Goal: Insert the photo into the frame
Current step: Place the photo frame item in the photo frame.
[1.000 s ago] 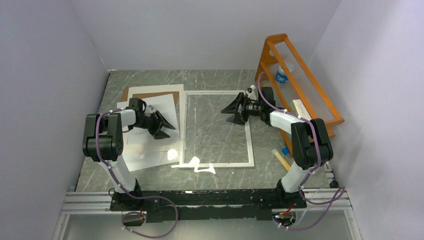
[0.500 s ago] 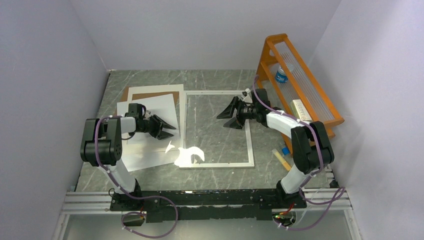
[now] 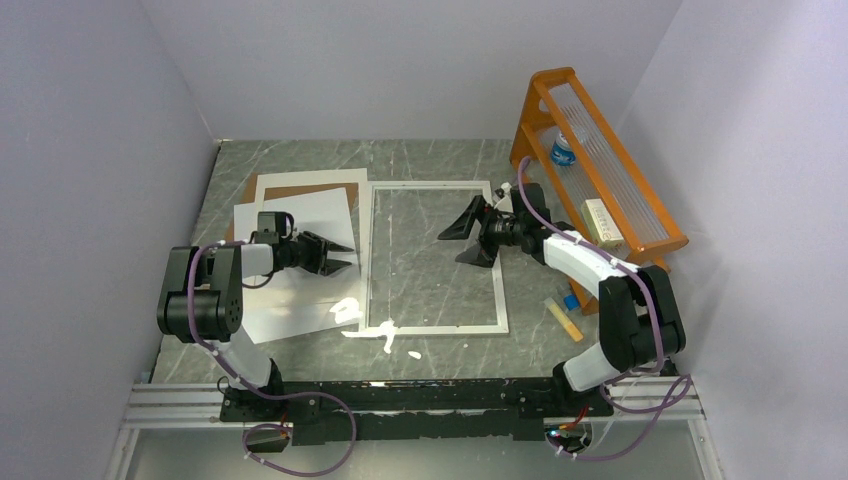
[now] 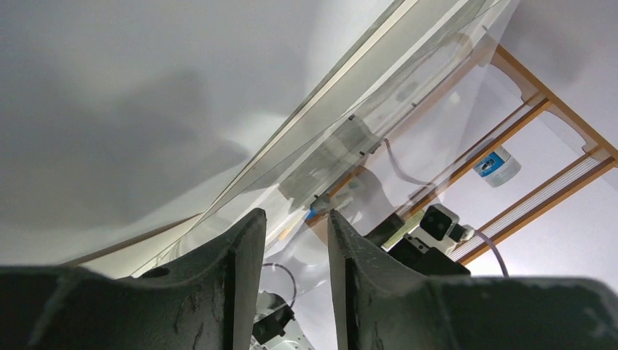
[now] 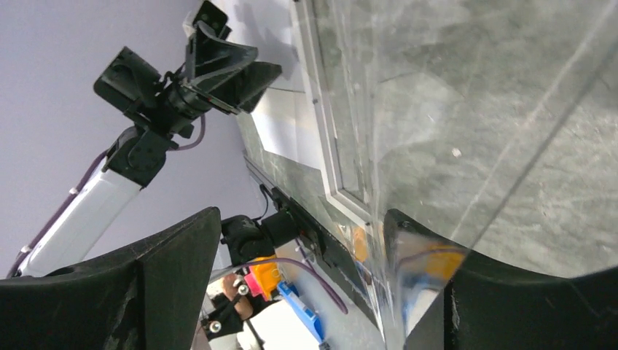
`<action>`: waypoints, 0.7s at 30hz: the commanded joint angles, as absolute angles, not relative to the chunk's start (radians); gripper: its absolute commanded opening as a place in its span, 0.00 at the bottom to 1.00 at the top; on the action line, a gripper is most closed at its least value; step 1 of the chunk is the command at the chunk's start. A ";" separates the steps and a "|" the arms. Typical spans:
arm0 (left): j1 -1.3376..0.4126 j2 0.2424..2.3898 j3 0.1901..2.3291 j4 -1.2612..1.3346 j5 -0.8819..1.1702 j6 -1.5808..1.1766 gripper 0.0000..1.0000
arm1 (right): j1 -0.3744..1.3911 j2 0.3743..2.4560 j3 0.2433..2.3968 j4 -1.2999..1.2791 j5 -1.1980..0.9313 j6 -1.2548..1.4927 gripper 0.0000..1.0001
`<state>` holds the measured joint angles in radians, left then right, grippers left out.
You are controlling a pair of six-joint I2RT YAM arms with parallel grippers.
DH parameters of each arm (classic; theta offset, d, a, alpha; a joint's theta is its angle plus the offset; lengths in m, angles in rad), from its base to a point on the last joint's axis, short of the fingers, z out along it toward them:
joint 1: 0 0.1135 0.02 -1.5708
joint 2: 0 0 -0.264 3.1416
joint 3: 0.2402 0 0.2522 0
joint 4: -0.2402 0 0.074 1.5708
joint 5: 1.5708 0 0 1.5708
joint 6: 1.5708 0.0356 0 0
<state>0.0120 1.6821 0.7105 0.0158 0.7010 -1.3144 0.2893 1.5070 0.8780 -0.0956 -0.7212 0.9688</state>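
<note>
Grey marble table [image 3: 430, 155], white walls [image 3: 400, 60]: your left end effector [image 3: 348, 256] hovers narrowly parted over the photo [image 3: 300, 300], white side up beside the frame [image 3: 440, 327]; right end effector [image 3: 452, 248] gapes wide above it. Pinch one photo edge, slide flat.

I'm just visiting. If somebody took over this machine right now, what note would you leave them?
Left gripper: slightly open, nothing seen in it, over the white sheets left of the frame.
Right gripper: wide open over the frame's right half, a clear pane edge between its fingers.
Done: nothing yet; only tabletop shows through the frame.
Left: find the photo (no printed side shows; possibly one of those sheets) and lay it in the frame.
</note>
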 commanded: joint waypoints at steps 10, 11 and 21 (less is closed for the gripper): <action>0.006 1.662 0.689 0.032 0.673 -1.375 0.45 | 0.284 1.348 0.789 0.130 -0.634 1.095 0.51; 0.006 1.663 0.695 0.027 0.671 -1.367 0.46 | 0.284 1.352 0.793 0.125 -0.614 1.094 0.46; 0.005 1.651 0.875 -0.198 0.624 -1.082 0.65 | 0.230 1.527 1.013 -0.283 -0.606 0.733 0.00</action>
<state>0.0093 1.6817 0.7769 -0.1017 0.6456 -1.2449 0.2695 1.4712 0.8917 -0.1001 -0.6125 0.9432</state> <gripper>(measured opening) 0.602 0.010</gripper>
